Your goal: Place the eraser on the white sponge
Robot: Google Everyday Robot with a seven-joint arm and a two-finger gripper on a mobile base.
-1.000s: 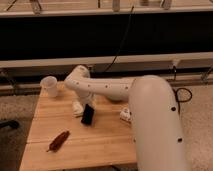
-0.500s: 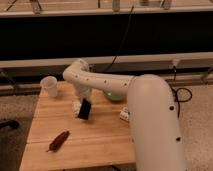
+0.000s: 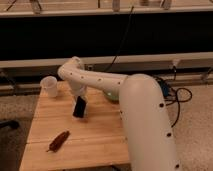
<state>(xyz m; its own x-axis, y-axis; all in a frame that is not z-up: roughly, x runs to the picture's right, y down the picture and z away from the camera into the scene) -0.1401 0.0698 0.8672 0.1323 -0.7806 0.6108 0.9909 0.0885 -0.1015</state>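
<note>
My gripper (image 3: 78,98) hangs from the white arm over the left-middle of the wooden table (image 3: 100,145). It is letting go of the eraser (image 3: 79,108), a flat black block standing upright, its lower end just above the tabletop. The white sponge does not show; the gripper and arm cover the table surface right behind the eraser.
A translucent white cup (image 3: 49,86) stands at the table's back left corner. A reddish-brown elongated object (image 3: 59,141) lies at the front left. A greenish bowl-like thing (image 3: 113,95) peeks out behind the arm. My big white arm (image 3: 145,125) covers the table's right side.
The gripper has carried the eraser to the left and a little toward the back of the table. The cup and the reddish-brown object have not moved.
</note>
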